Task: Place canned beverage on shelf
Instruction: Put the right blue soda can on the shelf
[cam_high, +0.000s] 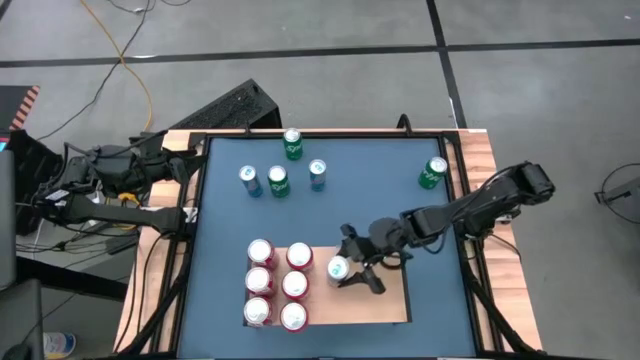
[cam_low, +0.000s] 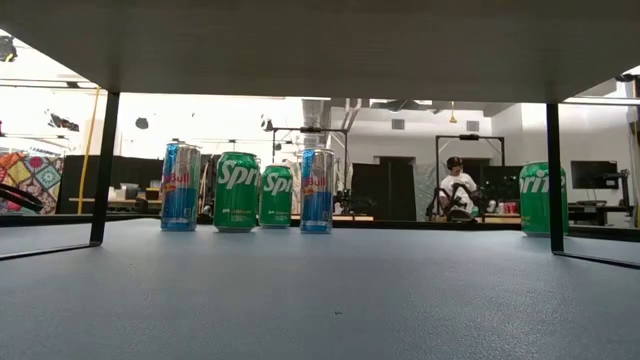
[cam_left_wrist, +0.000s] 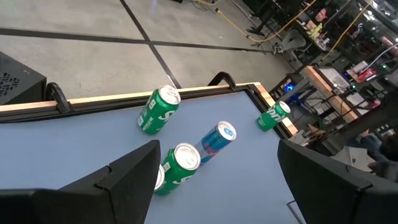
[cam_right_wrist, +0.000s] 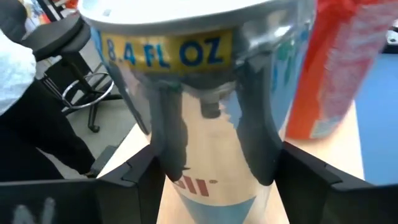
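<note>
Shelf (cam_high: 385, 300): flat pale tan wooden board, plain grain, lying on the blue-grey matte table top (cam_high: 380, 190) toward its near edge, roughly centred left to right.

Left to right:
- left gripper (cam_left_wrist: 217, 186) parked off the table's left edge, over the striped wooden frame (cam_high: 160, 260); its dark angular fingers stand wide apart, nothing between them.
- Far half of the table: slim blue-and-silver aluminium can (cam_high: 250, 181), green Sprite can (cam_high: 278, 181), a second green one (cam_high: 292, 144) behind it, another slim blue can (cam_high: 317, 175). All upright cylinders with glossy printed walls.
- Six red-and-white cans with silver tops (cam_high: 277, 284), two columns of three, tightly packed on the shelf's left part.
- silver-and-blue slim can (cam_high: 338, 268), smooth reflective metal, "8.4 FL OZ" printed near its rim, sits on the shelf just right of the six-pack block. right gripper (cam_high: 345, 272) is clamped on it, one finger on each side of the wall.
- lone green Sprite can (cam_high: 432, 173) upright near the table's far right corner.
</note>
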